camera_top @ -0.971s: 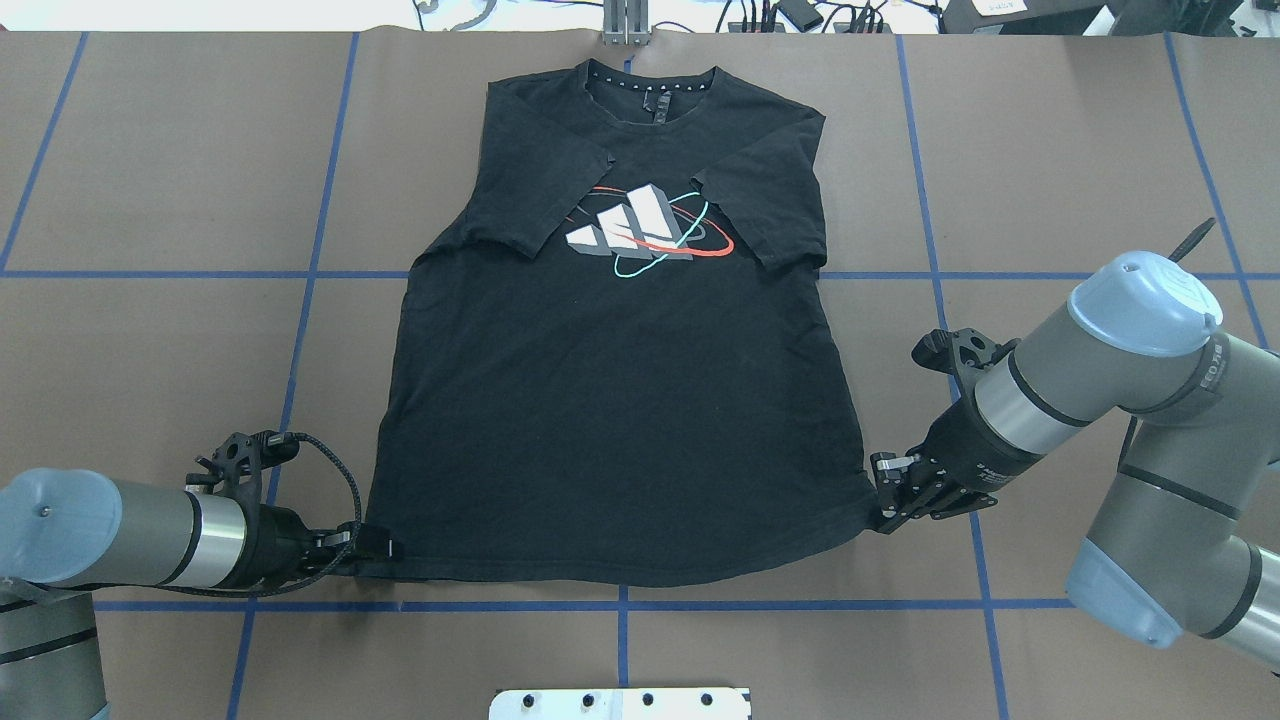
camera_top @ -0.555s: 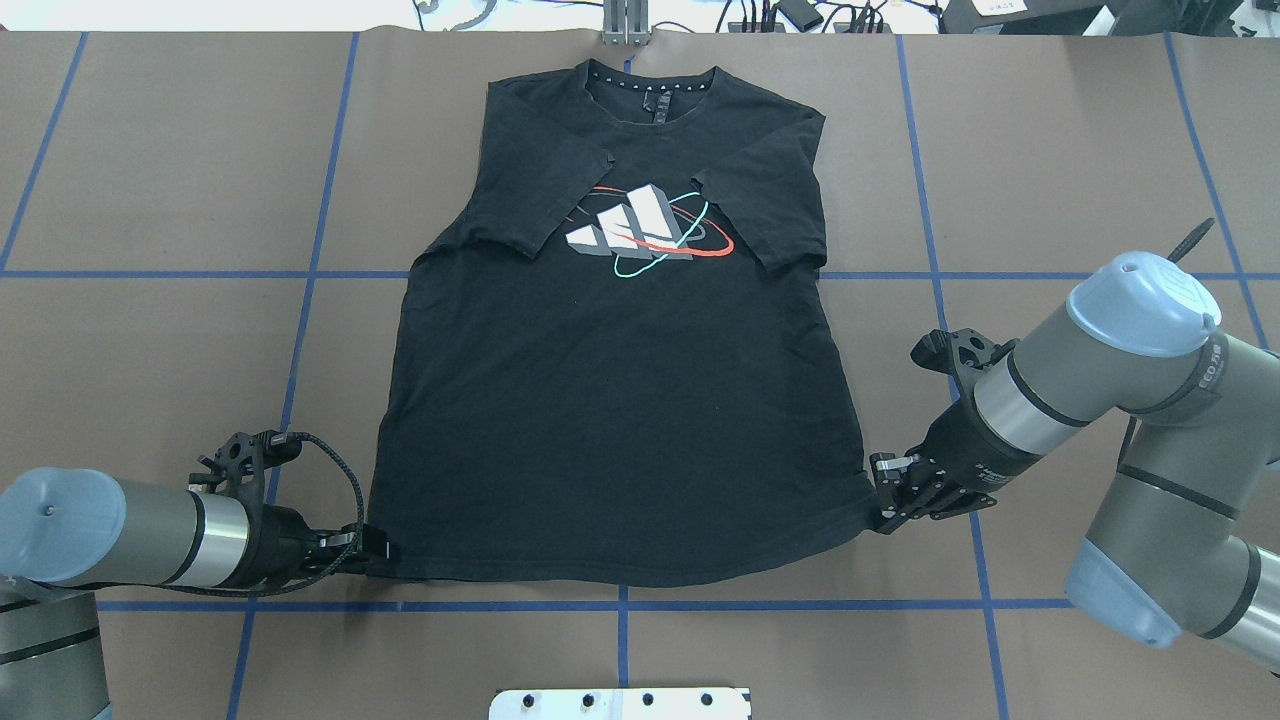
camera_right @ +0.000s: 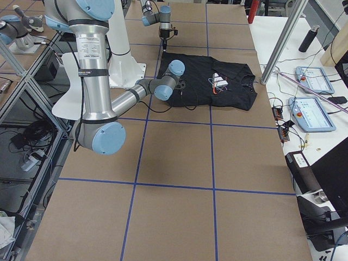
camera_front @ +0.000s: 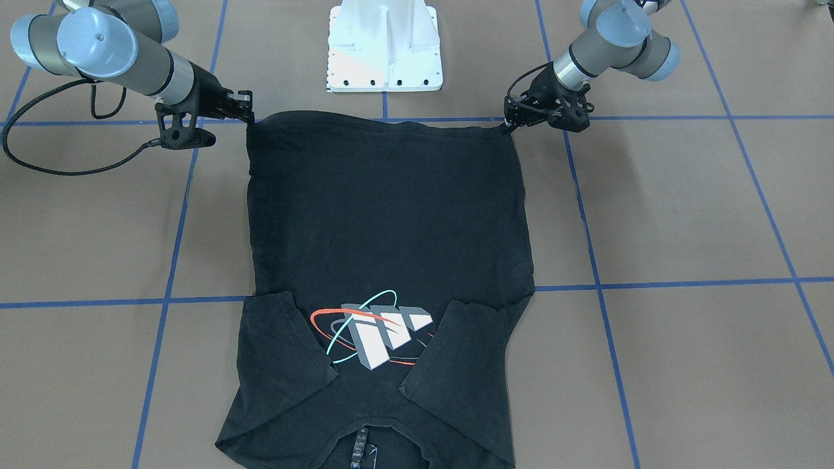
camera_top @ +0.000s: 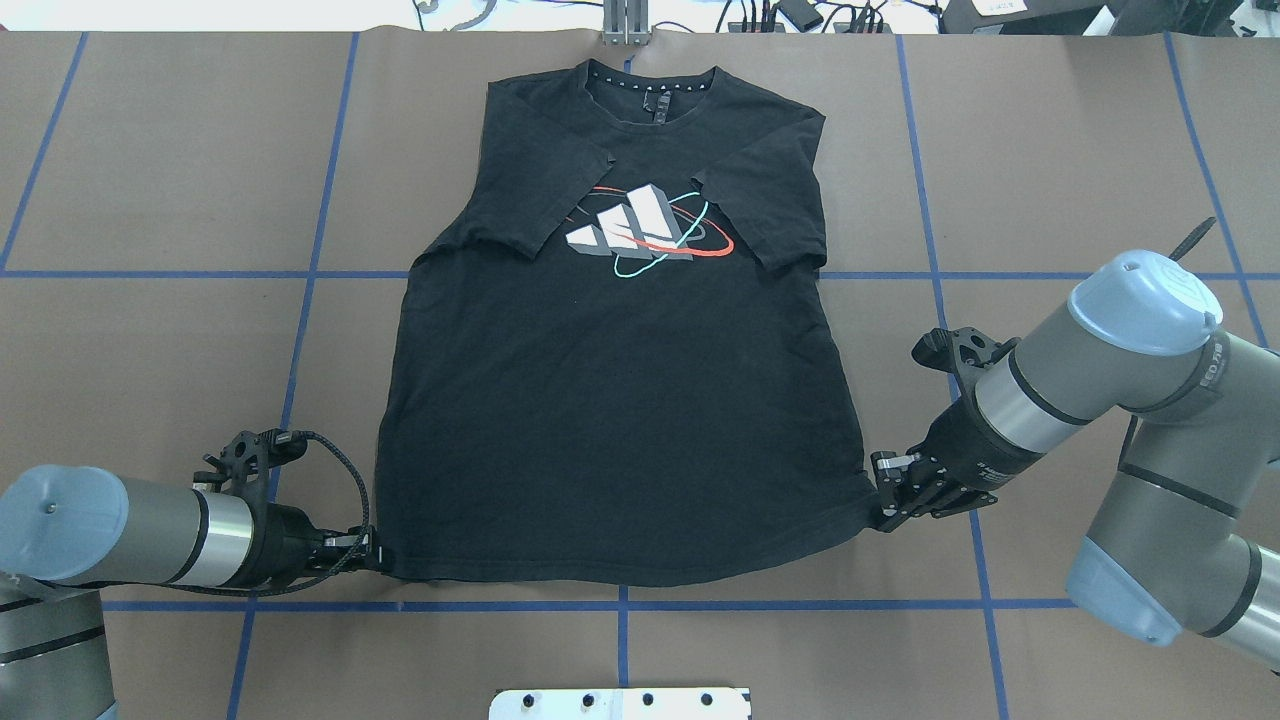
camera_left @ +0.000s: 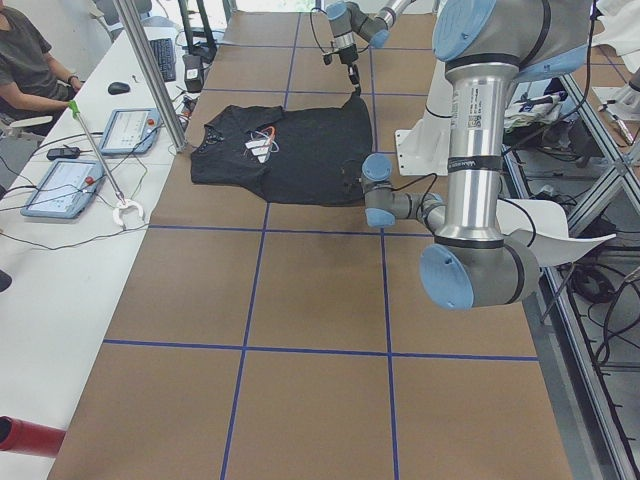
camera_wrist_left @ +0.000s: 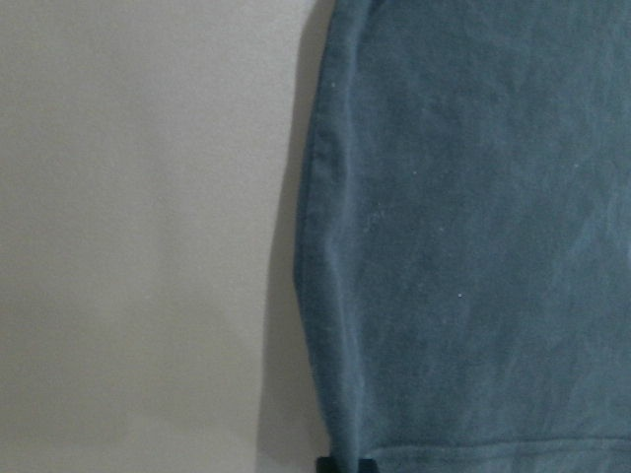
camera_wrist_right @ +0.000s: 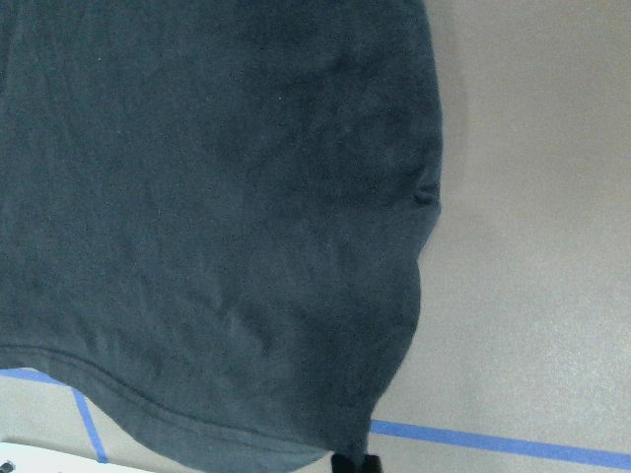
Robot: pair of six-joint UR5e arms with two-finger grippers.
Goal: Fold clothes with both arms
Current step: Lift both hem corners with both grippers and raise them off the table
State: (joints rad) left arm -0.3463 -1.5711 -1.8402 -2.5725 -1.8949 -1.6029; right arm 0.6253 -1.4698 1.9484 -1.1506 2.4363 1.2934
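Observation:
The black T-shirt (camera_top: 620, 400) lies on the brown table with its near right hem corner held up, logo (camera_top: 645, 232) up, collar at the far edge, both sleeves folded in over the chest. My left gripper (camera_top: 376, 555) is low at the shirt's near left hem corner and shut on it. My right gripper (camera_top: 882, 518) is shut on the near right hem corner. In the front-facing view the left gripper (camera_front: 507, 124) is at the upper right and the right gripper (camera_front: 249, 118) at the upper left, each at a hem corner of the shirt (camera_front: 384, 215). Both wrist views show the hem cloth (camera_wrist_left: 473, 246) (camera_wrist_right: 217, 217) close up.
The white pedestal base (camera_top: 620, 703) stands just in front of the near hem. Blue tape lines (camera_top: 310, 280) grid the table. A metal post (camera_top: 626, 22) and cables sit at the far edge. An operators' desk with tablets (camera_left: 75, 175) runs along the far side.
The left gripper has closed on the shirt's near left hem corner. The right arm and the rest of the shirt look the same.

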